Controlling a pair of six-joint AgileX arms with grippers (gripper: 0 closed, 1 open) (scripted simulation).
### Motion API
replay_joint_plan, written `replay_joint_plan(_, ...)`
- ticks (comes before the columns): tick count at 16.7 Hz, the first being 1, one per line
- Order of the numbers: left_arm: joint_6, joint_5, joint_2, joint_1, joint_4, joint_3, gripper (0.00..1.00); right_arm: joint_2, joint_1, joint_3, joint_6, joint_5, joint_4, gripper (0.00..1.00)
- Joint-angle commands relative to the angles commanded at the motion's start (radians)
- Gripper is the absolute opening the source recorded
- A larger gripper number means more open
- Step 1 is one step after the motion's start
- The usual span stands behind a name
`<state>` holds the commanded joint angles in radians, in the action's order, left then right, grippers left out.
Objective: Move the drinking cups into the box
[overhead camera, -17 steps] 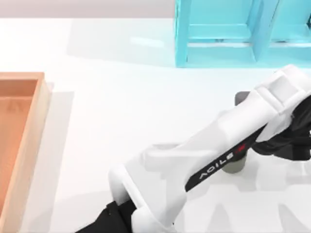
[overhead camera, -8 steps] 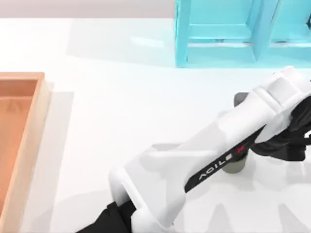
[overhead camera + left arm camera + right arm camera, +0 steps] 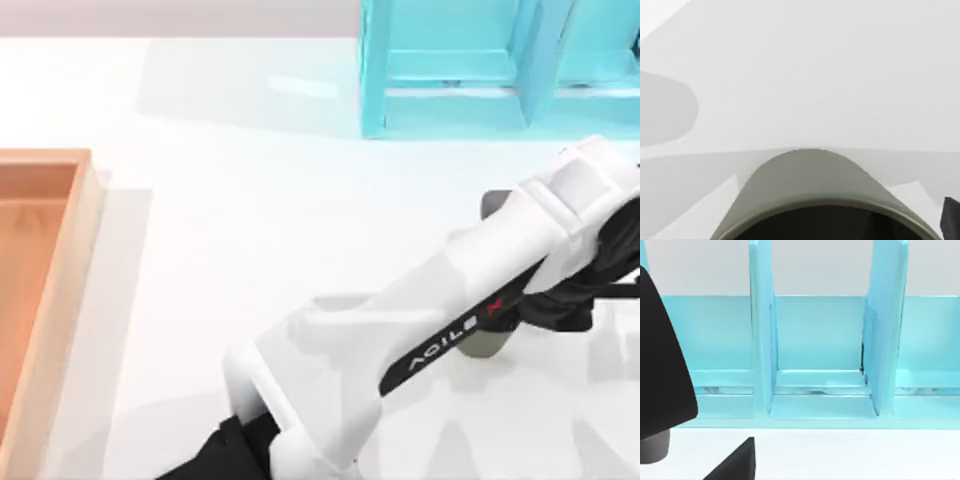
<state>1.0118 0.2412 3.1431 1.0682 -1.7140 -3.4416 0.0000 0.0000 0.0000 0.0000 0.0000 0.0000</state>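
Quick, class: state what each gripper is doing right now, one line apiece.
Left gripper: at the olive-grey cup on the table's right; grip cannot be told.
Right gripper: cannot be told; its wrist view faces the cyan shelf frame.

The white table (image 3: pixel 250 200) lies bare between the box (image 3: pixel 40 290) at the left edge and the left arm (image 3: pixel 440 320), which crosses the right half on a slant and covers most of the olive cup (image 3: pixel 487 345) beneath it. The cyan shelf (image 3: pixel 500 70) walls off the far right side.
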Motion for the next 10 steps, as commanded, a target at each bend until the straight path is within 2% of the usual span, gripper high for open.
replay_joint_plan(1,0.000,0.000,0.000,0.000,0.000,0.000,0.02,0.000,0.000,0.000,0.000,0.000,0.000,1.00)
replay_joint_plan(2,0.000,0.000,0.000,0.000,0.000,0.000,0.00,0.000,0.000,0.000,0.000,0.000,0.000,1.00)
replay_joint_plan(10,-0.001,0.000,-0.001,0.004,0.000,0.000,0.00,0.000,0.000,0.000,0.000,0.000,0.000,1.00)
